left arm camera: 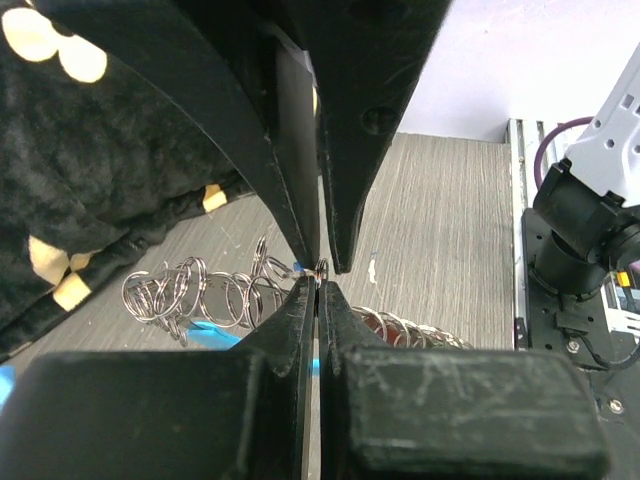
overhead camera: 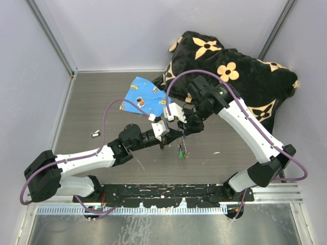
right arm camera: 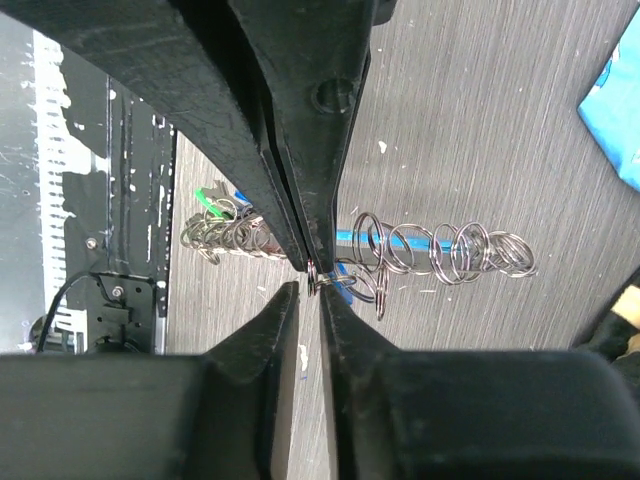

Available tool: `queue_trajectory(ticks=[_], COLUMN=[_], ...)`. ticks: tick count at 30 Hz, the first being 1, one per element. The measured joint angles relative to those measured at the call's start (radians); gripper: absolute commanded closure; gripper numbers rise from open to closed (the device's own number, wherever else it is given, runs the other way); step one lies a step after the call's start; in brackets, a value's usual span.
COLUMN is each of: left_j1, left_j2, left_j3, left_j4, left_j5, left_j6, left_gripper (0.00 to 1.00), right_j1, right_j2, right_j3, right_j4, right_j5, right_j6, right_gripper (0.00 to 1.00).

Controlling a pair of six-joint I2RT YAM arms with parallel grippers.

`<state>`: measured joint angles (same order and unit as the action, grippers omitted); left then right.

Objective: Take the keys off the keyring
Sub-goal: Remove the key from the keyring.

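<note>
The keyring [overhead camera: 182,140] is a thin chain of small metal rings [right arm camera: 440,252] with a light-blue piece [right arm camera: 400,240], hanging over the table between both grippers. My left gripper [left arm camera: 318,284] is shut on one ring at its very tips. In the right wrist view my right gripper [right arm camera: 309,288] stands tip to tip against the left one, its jaws parted by a narrow gap with that ring at the tips. The keys [overhead camera: 181,151] dangle at the chain's low end; a green head [right arm camera: 208,196] and a blue head [left arm camera: 385,322] show among the rings.
A blue printed cloth [overhead camera: 145,97] lies behind the grippers, against a big black cushion with tan flowers [overhead camera: 230,76] at the back right. A small dark-and-white object [overhead camera: 95,135] rests on the table [overhead camera: 102,102] at the left. The black base rail [overhead camera: 168,191] runs along the near edge.
</note>
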<state>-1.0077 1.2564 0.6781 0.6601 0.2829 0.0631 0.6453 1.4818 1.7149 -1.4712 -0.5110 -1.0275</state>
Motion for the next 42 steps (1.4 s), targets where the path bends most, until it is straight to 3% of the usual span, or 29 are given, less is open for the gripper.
queue_trajectory(ticks=[3, 10, 23, 31, 42], left_j1=[0.000, 0.027, 0.094, 0.105, 0.106], left_j2=[-0.016, -0.088, -0.194, -0.209, -0.183], left_j3=[-0.001, -0.052, -0.084, -0.062, -0.023], left_j4=[-0.030, -0.004, 0.130, 0.148, 0.189], left_j5=[-0.003, -0.001, 0.082, 0.106, 0.114], left_j6=[-0.004, -0.077, -0.242, -0.303, -0.346], left_gripper=[1.00, 1.00, 1.00, 1.00, 1.00], right_j1=[-0.004, -0.093, -0.222, -0.292, -0.298], right_j2=[0.000, -0.010, -0.096, -0.075, -0.041], right_j3=[0.000, 0.023, 0.020, 0.018, -0.072], right_j4=[0.003, 0.006, 0.008, 0.034, 0.089], right_j5=[-0.027, -0.128, -0.453, -0.568, -0.701], right_j6=[0.010, 0.023, 0.055, 0.027, 0.010], right_gripper=[0.57, 0.44, 0.41, 0.39, 0.41])
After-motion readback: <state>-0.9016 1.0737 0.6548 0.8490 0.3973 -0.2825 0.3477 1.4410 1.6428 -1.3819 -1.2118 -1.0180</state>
